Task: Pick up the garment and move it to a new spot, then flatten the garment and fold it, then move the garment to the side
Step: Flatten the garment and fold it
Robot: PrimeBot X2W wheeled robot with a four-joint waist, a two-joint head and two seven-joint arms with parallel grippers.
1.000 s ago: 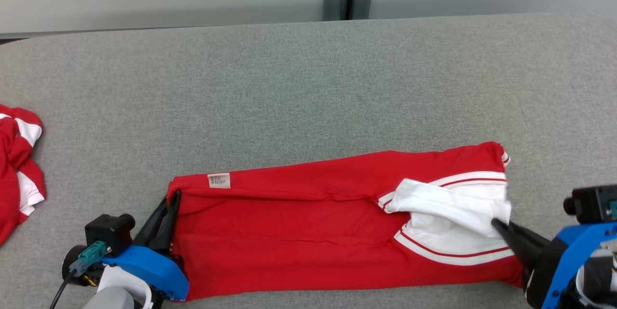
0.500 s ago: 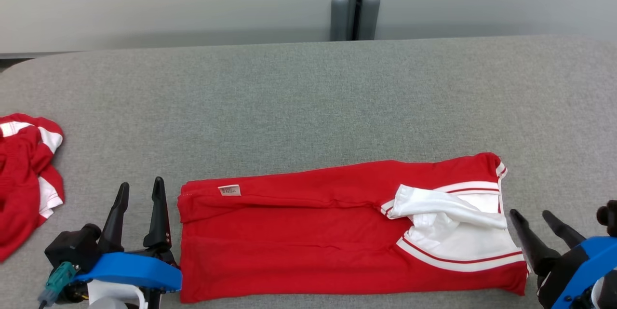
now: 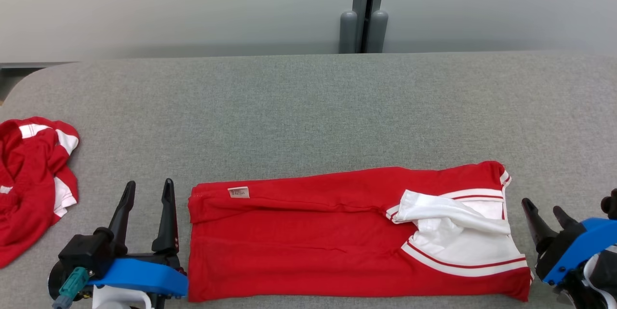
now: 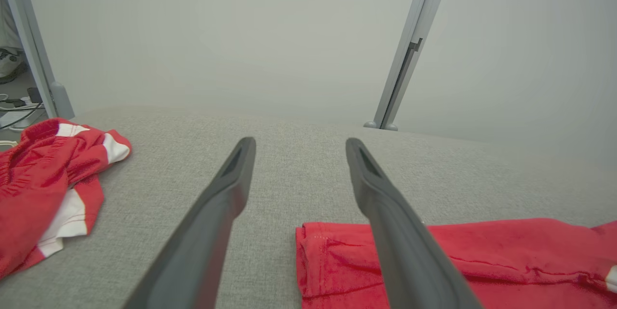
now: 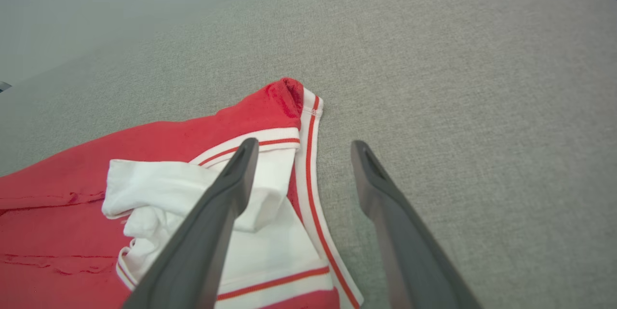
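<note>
The garment (image 3: 308, 241) is a red shirt with white, red-striped trim, folded into a long band near the front edge of the grey table (image 3: 308, 106). Its white collar part lies bunched at the right end. My left gripper (image 3: 149, 185) stands open just off the garment's left end and holds nothing. In the left wrist view the left gripper (image 4: 300, 142) is beside the cloth's left edge (image 4: 482, 256). Just beyond the right end, my right gripper (image 3: 542, 206) is open too. The right wrist view has the right gripper (image 5: 304, 144) just off the striped edge (image 5: 193, 140).
A second red and white garment (image 3: 33, 179) lies crumpled at the table's left edge and also appears in the left wrist view (image 4: 43, 179). Grey partition panels with a post (image 3: 364, 29) stand behind the table. Bare grey table stretches behind the folded garment.
Both grippers were shut on the garment's two ends; they have opened, let go and drawn back off it. The camera has tilted, so the whole picture has shifted down.
</note>
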